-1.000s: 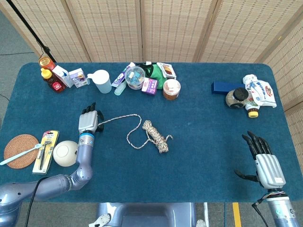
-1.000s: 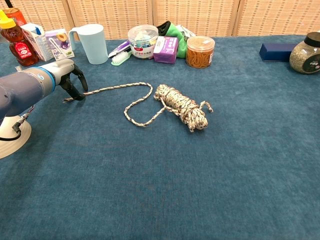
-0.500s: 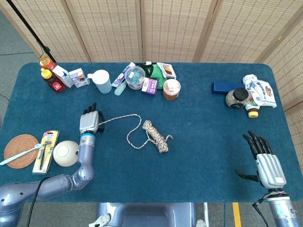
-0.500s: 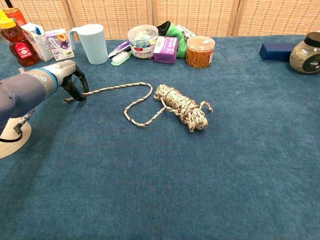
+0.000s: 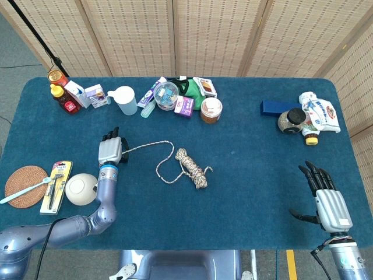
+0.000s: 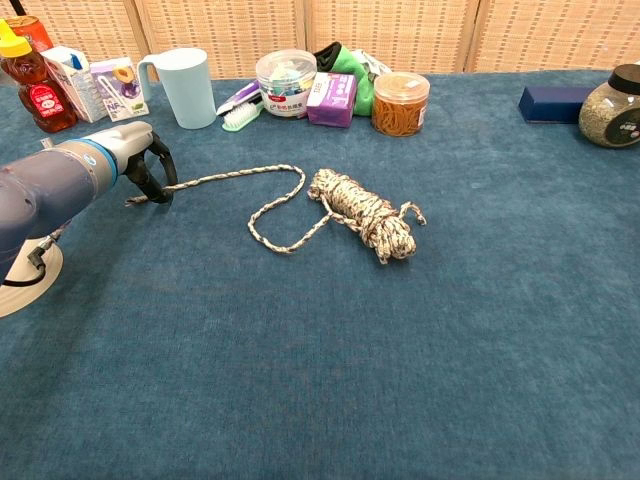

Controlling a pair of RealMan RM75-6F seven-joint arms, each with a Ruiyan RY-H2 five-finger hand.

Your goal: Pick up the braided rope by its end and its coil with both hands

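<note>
The braided rope lies on the blue table. Its coil (image 5: 192, 167) (image 6: 365, 212) sits mid-table, and a loose strand loops left to the rope end (image 6: 134, 199). My left hand (image 5: 111, 149) (image 6: 142, 163) is at that end, with dark fingers (image 6: 160, 176) curled down around the strand and pinching it against the cloth. The rope still rests flat on the table. Far from the rope, my right hand (image 5: 324, 195) hovers at the near right edge with fingers spread and nothing in it; the chest view does not show it.
Along the far edge stand sauce bottles (image 5: 61, 96), a pale blue cup (image 5: 125, 99), boxes and jars (image 5: 211, 109). A navy box, a jar and a bottle (image 5: 303, 116) sit far right. A white ball (image 5: 80, 189), a carded tool and a coaster (image 5: 24, 185) lie near left.
The left hand's fingers have curled tighter around the rope end over the last second. The rope and the right hand have not moved.
</note>
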